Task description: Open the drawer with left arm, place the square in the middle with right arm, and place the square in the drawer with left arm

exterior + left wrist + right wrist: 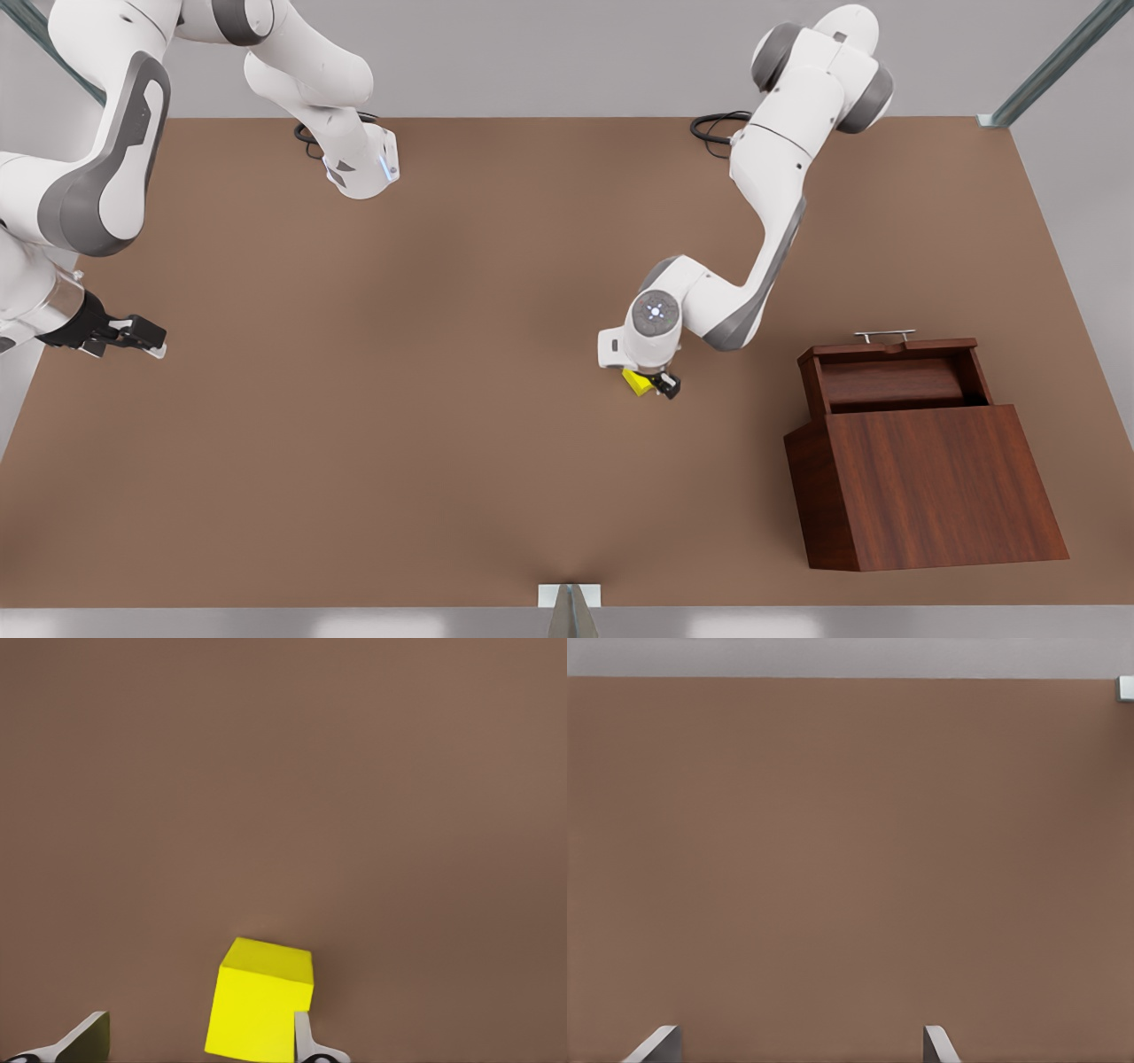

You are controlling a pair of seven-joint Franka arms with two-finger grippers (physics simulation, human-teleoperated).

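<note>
Square: small yellow cube resting on the brown tabletop near its middle, directly under the left gripper. In the left wrist view the cube sits between the fingertips, against one fingertip and clear of the other (a gap of bare table shows on that side).

Left gripper: lowered over the square, pointing down at the table. Fingers spread wider than the cube; one touches or nearly touches a cube face, the other stands apart from it. Not pinching.

Left arm: reaches from the far table edge down to the square; its wrist hides part of the cube in the front view.

Drawer: pulled out of the cabinet, on the side of the left gripper toward the front view's right, well apart from it. Its tray is open to view, and the silver bar handle is on its far edge.

Cabinet: dark reddish-brown wedge, beyond the drawer as seen from the left gripper, nearer the camera.

Right gripper: at the front view's left table edge, well apart from the square, held pointing down above the tabletop. Fingers spread, nothing between them (right wrist view: fingertip over bare table).

Right arm: waiting at that edge.
</note>
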